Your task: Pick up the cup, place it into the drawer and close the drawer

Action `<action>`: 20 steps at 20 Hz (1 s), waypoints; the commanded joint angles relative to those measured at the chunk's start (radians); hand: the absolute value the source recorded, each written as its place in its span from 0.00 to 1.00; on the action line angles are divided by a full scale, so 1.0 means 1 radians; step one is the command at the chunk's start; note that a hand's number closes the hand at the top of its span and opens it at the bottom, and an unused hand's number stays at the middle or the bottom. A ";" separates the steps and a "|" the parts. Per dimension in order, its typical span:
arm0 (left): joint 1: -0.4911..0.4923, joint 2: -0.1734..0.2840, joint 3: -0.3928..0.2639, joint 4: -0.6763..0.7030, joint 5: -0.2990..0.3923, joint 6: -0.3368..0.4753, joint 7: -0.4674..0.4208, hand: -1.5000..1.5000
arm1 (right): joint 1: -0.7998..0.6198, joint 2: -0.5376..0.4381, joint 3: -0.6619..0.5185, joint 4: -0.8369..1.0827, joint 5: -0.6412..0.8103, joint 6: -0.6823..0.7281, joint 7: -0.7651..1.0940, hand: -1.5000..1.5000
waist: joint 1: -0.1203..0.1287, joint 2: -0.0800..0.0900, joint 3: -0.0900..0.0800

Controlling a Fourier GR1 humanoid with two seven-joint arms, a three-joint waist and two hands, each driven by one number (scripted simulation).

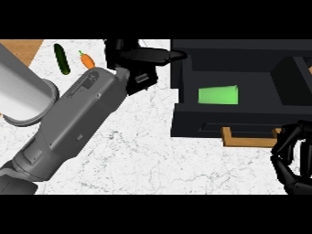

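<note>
green is seen inside the open drawer (246, 91): the cup (218, 95) lies on its side on the drawer's floor, toward the left of the compartment, touched by neither robot hand. the drawer is black, pulled out across the bench (158, 151), with a tan handle (250, 137) at its front edge.

the left forearm (70, 123) is laid diagonally across the white marbled bench, from the lower left corner up toward the drawer's upper left corner. the left robot hand (141, 61) is held just beside the drawer's left wall, its fingers stretched out to the right over the rim and nothing grasped; it is released. whether the fingertips touch the drawer wall cannot be told.

the right robot hand (300, 157) is seen at the lower right, below and right of the drawer's front, close to the handle's right end. its fingers are curved downward in a relaxed arc, with gaps between them, and nothing is enclosed; it is also released. contact with the handle cannot be made out.

a cucumber (62, 59) and a carrot (87, 60) are laid near each other at the bench's far left, well apart from the drawer. a large pale grey cylinder (13, 84) is seen at the left edge, partly over the wooden surface (19, 48) beyond the bench.
</note>
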 commanded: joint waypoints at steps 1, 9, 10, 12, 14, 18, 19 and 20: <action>0.144 0.085 0.009 -0.171 0.007 0.018 0.044 0.00 | 0.024 -0.046 0.029 -0.075 0.057 0.022 0.062 1.00 | 0.007 -0.003 0.000; 0.490 0.255 0.035 -0.543 0.013 -0.009 0.097 0.00 | -0.016 -0.040 0.027 0.106 0.208 0.017 -0.034 1.00 | 0.003 0.005 0.001; 0.540 0.237 0.040 -0.499 0.011 -0.047 0.041 0.00 | -0.033 -0.012 0.086 0.136 0.288 -0.010 -0.047 1.00 | 0.002 0.009 0.000; 0.589 0.318 0.071 -0.604 0.041 -0.077 0.086 0.00 | -0.034 -0.035 0.130 0.134 0.385 -0.007 -0.076 1.00 | 0.014 0.006 0.000; 0.600 0.317 0.091 -0.590 0.054 -0.106 0.084 0.00 | -0.045 -0.071 0.165 0.164 0.492 0.000 -0.162 1.00 | 0.006 0.009 0.000; 0.712 0.327 0.090 -0.647 0.039 -0.129 0.032 0.00 | -0.018 -0.092 0.291 0.209 0.728 -0.065 -0.217 1.00 | 0.007 0.008 0.000; 0.728 0.360 0.115 -0.670 0.060 -0.150 0.070 0.00 | -0.029 -0.138 0.239 0.262 0.710 -0.045 -0.275 1.00 | 0.000 0.009 0.001; 0.744 0.379 0.136 -0.646 0.067 -0.190 0.046 0.00 | -0.069 -0.091 0.303 0.352 0.808 -0.121 -0.284 1.00 | 0.016 0.013 0.001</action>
